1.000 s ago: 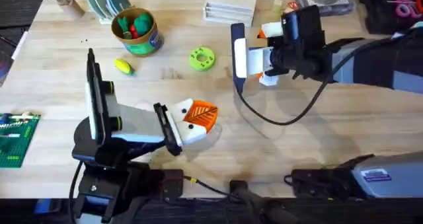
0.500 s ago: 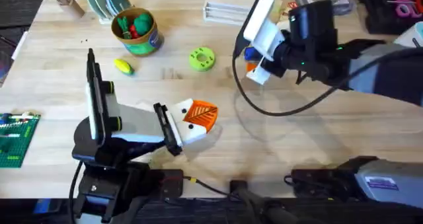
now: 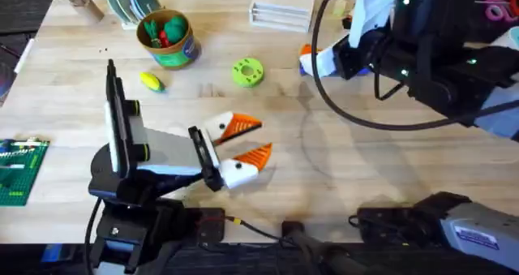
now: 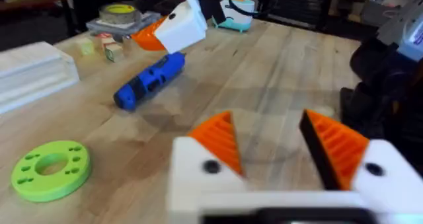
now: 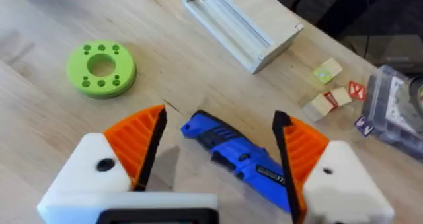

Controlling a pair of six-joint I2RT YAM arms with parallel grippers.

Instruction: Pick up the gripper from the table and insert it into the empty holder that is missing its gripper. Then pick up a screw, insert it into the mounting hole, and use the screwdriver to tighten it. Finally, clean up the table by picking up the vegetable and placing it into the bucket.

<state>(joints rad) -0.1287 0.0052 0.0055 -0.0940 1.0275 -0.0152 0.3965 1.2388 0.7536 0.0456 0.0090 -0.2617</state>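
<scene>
**Both pincers spread wide, screwdriver lying between the right one's tips**

Right gripper (image 5: 218,151) was seen held above the far right part of the table (image 3: 365,145), its two orange ribbed pads (image 5: 142,141) spread wide apart with nothing clasped. Between them, lower down on the wood, the screwdriver (image 5: 238,159) was seen lying on its side; in the left wrist view the same blue tool (image 4: 151,80) was shown flat on the table just beneath the raised white fingertip block of the right arm. In the overhead view only a small blue patch of it (image 3: 306,62) could be made out beside that arm.

The left gripper (image 3: 243,143) was held low over the near middle of the table, its orange tips likewise parted and empty.

The flat green ring-shaped disc (image 3: 247,72) was seen lying between the two grippers, apart from both. The vegetable (image 3: 151,82) was found on the wood just beside the bucket (image 3: 168,38), on the near side of it, not inside. Red and green toys were seen in the bucket.

A white ridged box (image 5: 241,26) and small wooden blocks (image 5: 330,95) were seen beyond the screwdriver.
</scene>
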